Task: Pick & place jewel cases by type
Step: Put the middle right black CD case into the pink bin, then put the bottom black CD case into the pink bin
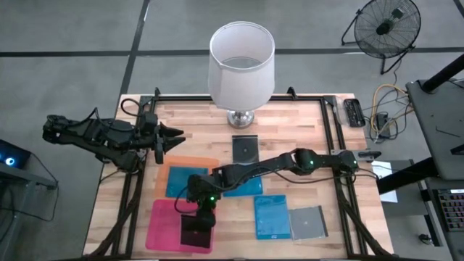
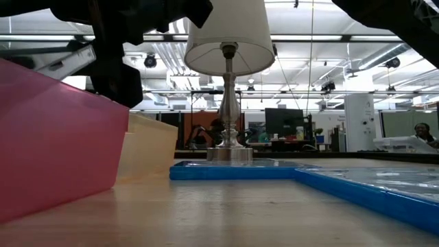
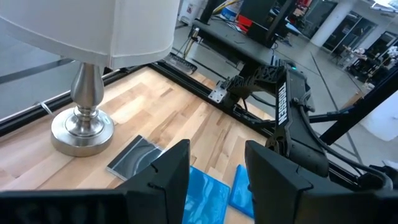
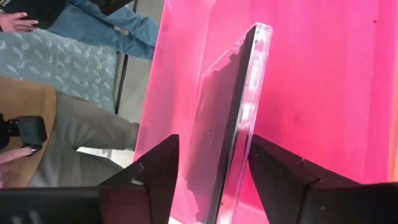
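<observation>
My right gripper (image 1: pixel 200 217) reaches over the pink bin (image 1: pixel 163 226) at the near left. It is open, with a dark jewel case (image 4: pixel 217 112) with a clear rim standing between its fingers. From above, that case (image 1: pixel 196 233) is over the pink bin. One blue case (image 1: pixel 183 181) lies in the orange bin (image 1: pixel 196 163), and two more (image 1: pixel 245 188) (image 1: pixel 272 216) lie on the wood. A silvery case (image 1: pixel 309 222) lies near right and a dark one (image 1: pixel 246 148) by the lamp. My left gripper (image 1: pixel 174 136) hovers open at the far left, holding nothing. My right gripper has one finger (image 4: pixel 155 171) beside the case's dark face and the other (image 4: pixel 280 177) beside its clear rim (image 4: pixel 249 124). The gap between the fingers is wider than the case is thick. I cannot tell whether either finger touches it.
A lamp (image 1: pixel 241 61) with a white shade and a metal foot stands at the far middle. A black frame rail (image 1: pixel 341 138) runs round the table. A seated person (image 4: pixel 74 130) shows beyond the table's near edge. Bare wood lies at the far right.
</observation>
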Robot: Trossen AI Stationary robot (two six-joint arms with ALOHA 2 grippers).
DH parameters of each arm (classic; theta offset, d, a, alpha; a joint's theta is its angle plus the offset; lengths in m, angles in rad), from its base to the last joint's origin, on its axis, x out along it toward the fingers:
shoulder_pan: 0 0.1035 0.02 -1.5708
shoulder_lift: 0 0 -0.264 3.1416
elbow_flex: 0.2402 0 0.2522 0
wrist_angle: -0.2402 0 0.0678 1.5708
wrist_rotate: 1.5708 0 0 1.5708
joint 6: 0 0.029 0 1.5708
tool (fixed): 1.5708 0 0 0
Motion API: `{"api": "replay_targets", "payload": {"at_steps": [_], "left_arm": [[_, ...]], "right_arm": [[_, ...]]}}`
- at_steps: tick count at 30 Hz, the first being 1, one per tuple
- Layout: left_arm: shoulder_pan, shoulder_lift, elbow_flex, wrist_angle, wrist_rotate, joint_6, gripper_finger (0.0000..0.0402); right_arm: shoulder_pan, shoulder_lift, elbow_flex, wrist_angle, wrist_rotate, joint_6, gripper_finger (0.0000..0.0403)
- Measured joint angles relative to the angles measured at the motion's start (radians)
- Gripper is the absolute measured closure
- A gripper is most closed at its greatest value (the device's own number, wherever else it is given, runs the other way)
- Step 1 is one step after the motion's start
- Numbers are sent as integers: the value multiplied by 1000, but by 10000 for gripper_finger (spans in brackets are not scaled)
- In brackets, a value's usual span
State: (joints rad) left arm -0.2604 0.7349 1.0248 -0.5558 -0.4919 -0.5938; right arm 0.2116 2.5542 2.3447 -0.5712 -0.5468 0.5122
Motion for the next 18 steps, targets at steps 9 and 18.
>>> {"api": "replay_targets", "payload": {"at_steps": [9, 18], "left_arm": [[0, 0, 0, 5, 0, 3, 264], [0, 0, 0, 5, 0, 16, 264]], "right_arm": [[-10, 0, 0, -1, 0, -26, 138], [-33, 0, 1, -23, -1, -38, 69]]}}
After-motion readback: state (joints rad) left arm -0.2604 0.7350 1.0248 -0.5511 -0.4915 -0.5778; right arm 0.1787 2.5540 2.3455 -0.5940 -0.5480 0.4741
